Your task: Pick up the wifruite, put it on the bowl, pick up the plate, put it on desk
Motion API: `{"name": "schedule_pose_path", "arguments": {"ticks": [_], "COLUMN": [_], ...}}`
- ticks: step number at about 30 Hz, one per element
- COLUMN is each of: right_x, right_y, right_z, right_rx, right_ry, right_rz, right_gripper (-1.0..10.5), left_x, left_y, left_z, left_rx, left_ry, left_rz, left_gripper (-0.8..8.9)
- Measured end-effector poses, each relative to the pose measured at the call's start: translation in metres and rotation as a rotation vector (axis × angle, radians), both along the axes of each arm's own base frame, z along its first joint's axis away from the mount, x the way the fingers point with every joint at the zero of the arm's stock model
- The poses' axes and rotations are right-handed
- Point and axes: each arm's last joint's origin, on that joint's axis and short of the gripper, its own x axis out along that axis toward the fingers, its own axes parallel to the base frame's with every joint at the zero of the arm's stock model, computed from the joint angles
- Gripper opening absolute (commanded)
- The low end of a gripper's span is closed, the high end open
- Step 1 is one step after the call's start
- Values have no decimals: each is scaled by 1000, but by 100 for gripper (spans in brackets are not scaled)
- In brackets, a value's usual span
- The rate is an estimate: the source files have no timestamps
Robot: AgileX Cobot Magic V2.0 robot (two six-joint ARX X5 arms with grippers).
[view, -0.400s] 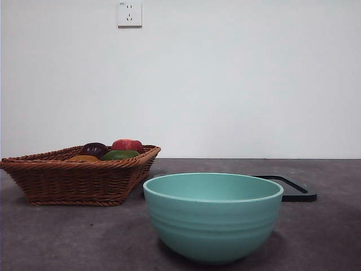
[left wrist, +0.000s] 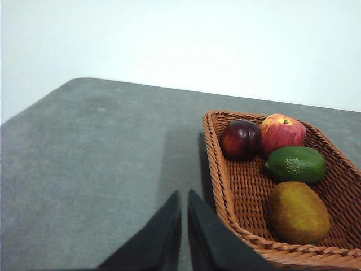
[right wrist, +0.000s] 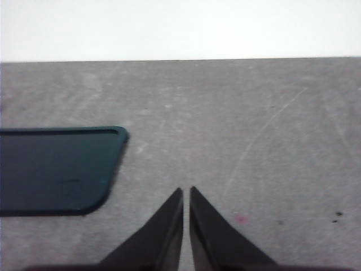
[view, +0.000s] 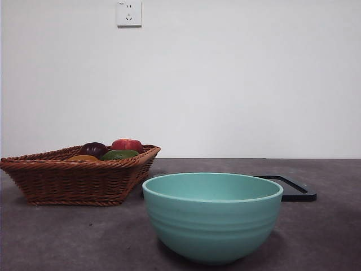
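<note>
A: Where is the wifruite (left wrist: 298,212) sitting?
B: It is lying in the wicker basket (left wrist: 237,186), just beside the green fruit (left wrist: 296,164); the front view is showing only its top edge.
A: Long axis?
B: Running roughly along the basket's length.
A: And the bowl (view: 212,217)?
B: Standing on the table (view: 67,237), with the dark plate (right wrist: 56,169) behind it.
A: Fingers?
B: The left gripper (left wrist: 184,195) is hanging beside the basket, the right gripper (right wrist: 186,192) near the plate, fingers nearly together, both gripping nothing.
</note>
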Motion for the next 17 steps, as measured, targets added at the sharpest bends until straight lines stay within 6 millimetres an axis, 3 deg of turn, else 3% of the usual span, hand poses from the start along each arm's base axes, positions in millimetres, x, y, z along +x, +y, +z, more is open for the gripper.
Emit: {"name": "schedule_pose_path", "arguments": {"ticks": [7, 17], "right_x": [-5, -22], "right_y": [0, 3], "right_z": [16, 68], "right_rx": [130, 288], "right_ry": [18, 3], "right_rz": [-18, 39], "right_gripper": [12, 10], "left_x": [0, 5], "left_y": [-2, -7], "left_z": [2, 63], "left_rx": [-78, -165], "left_ry": [56, 48], "left_rz": [-17, -80], "left_gripper": [18, 18]}}
